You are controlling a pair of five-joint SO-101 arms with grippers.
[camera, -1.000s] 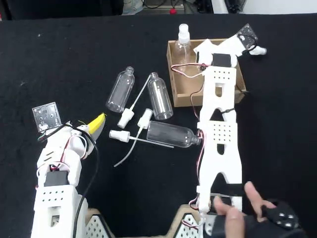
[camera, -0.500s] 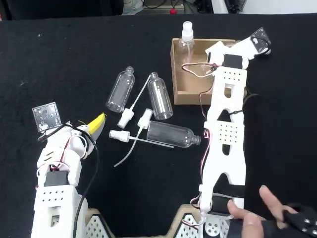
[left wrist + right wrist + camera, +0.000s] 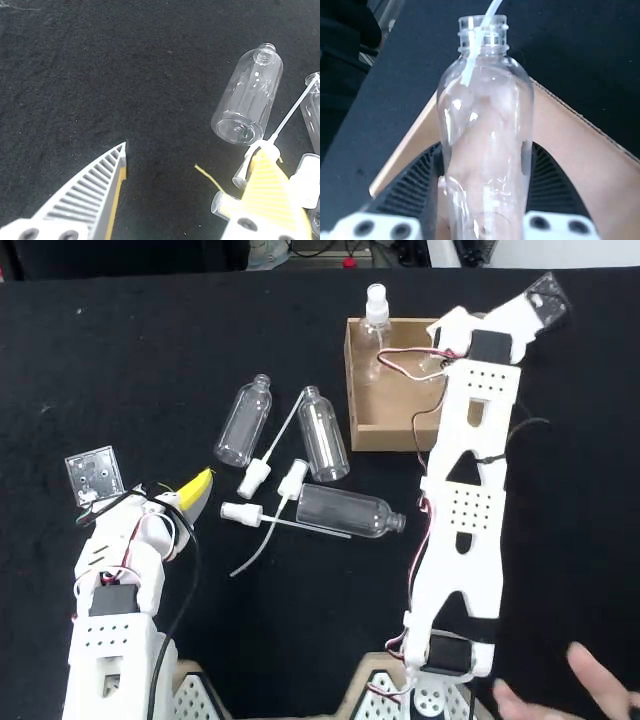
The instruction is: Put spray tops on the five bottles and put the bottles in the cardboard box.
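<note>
My right gripper (image 3: 415,340) is shut on a clear bottle (image 3: 377,332) with a white spray top (image 3: 376,298), held over the right part of the cardboard box (image 3: 385,435). In the right wrist view the bottle (image 3: 482,125) stands between the black jaws of the right gripper (image 3: 484,152), a thin tube running down its neck, with the box (image 3: 580,165) behind it. Three uncapped bottles (image 3: 243,420) (image 3: 324,433) (image 3: 345,510) lie left of the box among three loose spray tops (image 3: 256,476) (image 3: 291,478) (image 3: 242,512). My left gripper (image 3: 190,495) (image 3: 190,165) stands open near the closest bottle (image 3: 248,95).
The black table (image 3: 150,340) has free room to the far left and in front of the bottles. A person's hand (image 3: 600,690) shows at the front right corner, beside the right arm's base. Red and white cables loop over the box's right side.
The right arm has swung to the right and farther back, with the bottle over the box's right part. The box shifted slightly right. The person's hand drew away from the arm's base.
</note>
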